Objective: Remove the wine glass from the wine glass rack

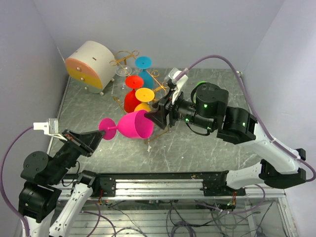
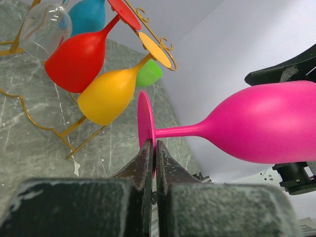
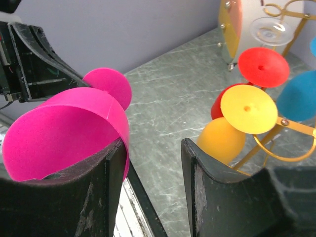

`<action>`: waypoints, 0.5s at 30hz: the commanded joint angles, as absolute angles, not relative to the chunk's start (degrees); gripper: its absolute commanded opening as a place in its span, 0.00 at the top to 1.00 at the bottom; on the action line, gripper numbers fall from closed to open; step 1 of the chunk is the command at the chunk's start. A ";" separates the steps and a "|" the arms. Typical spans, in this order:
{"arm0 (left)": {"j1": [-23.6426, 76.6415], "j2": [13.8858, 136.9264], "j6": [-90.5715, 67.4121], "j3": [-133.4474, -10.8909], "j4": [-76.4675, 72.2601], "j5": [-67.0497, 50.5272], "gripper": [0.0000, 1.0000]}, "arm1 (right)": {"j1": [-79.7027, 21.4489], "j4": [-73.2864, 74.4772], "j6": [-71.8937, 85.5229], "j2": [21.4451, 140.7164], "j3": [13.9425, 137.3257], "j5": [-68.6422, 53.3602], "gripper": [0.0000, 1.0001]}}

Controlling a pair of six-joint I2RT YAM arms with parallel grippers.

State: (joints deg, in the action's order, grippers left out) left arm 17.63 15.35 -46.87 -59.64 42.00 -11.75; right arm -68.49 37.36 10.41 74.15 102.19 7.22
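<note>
I viewed a grey marbled table [image 1: 197, 143] enclosed by pale lavender walls [image 1: 197, 29]. The matte pink wine glass [image 1: 136, 125] lay horizontal in the air above the table, off the thin gold wire wine glass rack [image 3: 298, 127] and on its near side. It had a rounded bowl, a slim stem and a flat disc foot.

The left gripper [image 2: 152, 153] was clamped on the edge of that foot. The right gripper [image 3: 154, 145] stood with its jaws spread; one finger met the bowl rim.

The rack carried, hung by their feet, a red glass [image 2: 74, 61], a yellow-orange glass [image 2: 106, 96], a blue glass [image 2: 86, 15] and a clear glass [image 2: 44, 27]; a green glass [image 2: 149, 74] showed behind them. The round white-and-orange drawer box [image 1: 91, 61] stood left of the rack; its contents were hidden.
</note>
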 commanded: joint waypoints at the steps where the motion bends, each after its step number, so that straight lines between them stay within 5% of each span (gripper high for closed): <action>1: 17.67 15.64 -45.82 -61.32 39.29 -12.79 0.93 | -67.61 35.60 10.89 75.70 102.20 0.56 0.53; 5: 17.67 16.34 -45.77 -61.44 38.33 -13.11 0.93 | -67.45 36.03 10.89 76.56 102.63 -1.02 0.61; 10: 17.67 17.00 -46.01 -61.52 38.00 -12.46 0.93 | -66.90 36.44 11.22 76.63 103.03 0.04 1.00; 15: 17.67 18.33 -46.29 -61.68 39.89 -8.71 0.66 | -63.17 36.80 11.54 75.63 104.64 6.19 1.00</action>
State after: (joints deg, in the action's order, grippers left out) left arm 17.63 17.23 -46.35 -59.68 41.45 -11.49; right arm -66.74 37.26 11.60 77.01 102.21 1.13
